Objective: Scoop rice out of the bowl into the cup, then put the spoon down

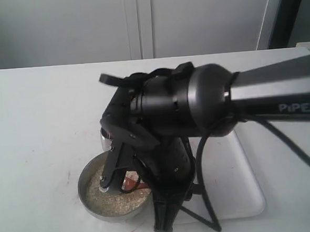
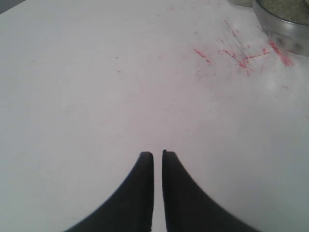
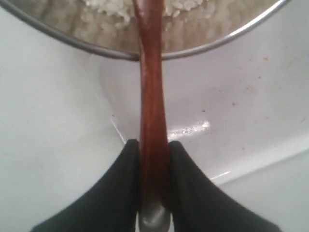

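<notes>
Clamping the slim reddish-brown spoon [image 3: 153, 96] are the right jaws; left jaws together.

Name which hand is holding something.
The right hand, clamped on the handle of the spoon, which reaches into the bowl of rice. The left hand is shut, empty, over the table.

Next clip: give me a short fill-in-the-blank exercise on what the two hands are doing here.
1. The right hand is clamped on the handle of the wooden ____.
2. That handle runs over the rim of the steel ____, which holds rice.
3. The left hand, fingers together above the table, holds ____.
Missing words: spoon; bowl; nothing.
</notes>
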Controlling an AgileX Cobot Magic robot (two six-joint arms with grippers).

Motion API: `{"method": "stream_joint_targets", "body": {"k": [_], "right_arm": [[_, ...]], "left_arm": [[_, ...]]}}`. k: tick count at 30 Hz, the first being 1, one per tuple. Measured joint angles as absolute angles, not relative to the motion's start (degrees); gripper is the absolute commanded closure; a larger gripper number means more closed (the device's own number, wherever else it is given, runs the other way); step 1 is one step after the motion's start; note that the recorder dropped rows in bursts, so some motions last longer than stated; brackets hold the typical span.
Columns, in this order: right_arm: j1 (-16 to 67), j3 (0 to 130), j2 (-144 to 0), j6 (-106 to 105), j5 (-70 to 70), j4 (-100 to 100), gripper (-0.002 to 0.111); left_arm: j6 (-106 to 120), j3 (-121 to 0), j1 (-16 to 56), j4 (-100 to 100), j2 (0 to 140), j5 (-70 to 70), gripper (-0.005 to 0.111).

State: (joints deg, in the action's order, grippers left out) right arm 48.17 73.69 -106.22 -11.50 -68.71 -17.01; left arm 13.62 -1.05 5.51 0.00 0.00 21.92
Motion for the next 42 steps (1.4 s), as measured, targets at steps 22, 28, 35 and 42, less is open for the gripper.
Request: {"method": "stream_joint_targets", "body": {"k": [22,28,35,42], "right_arm": [[46.4,71.88,-97.74,-11.78,-68.25,-12.52,0.108],[46.4,73.54,-97.74,-5.92,-68.13,-12.52,0.108],[44.07,80.58,-99.49,-3.07,-69.69,-16.13,0.108],[42.25,88.53,-104.59,-3.14,-69.69,-19.63,0.108]], "left_arm": [[13.62,-1.05,5.51,0.0,0.0,21.92,0.092],[13.62,-1.05,5.51,0.0,0.0,21.92,0.092],[13.62,-1.05,5.51,0.0,0.0,21.92,0.092],[13.62,-1.05,5.51,0.0,0.0,21.92,0.092]]}}
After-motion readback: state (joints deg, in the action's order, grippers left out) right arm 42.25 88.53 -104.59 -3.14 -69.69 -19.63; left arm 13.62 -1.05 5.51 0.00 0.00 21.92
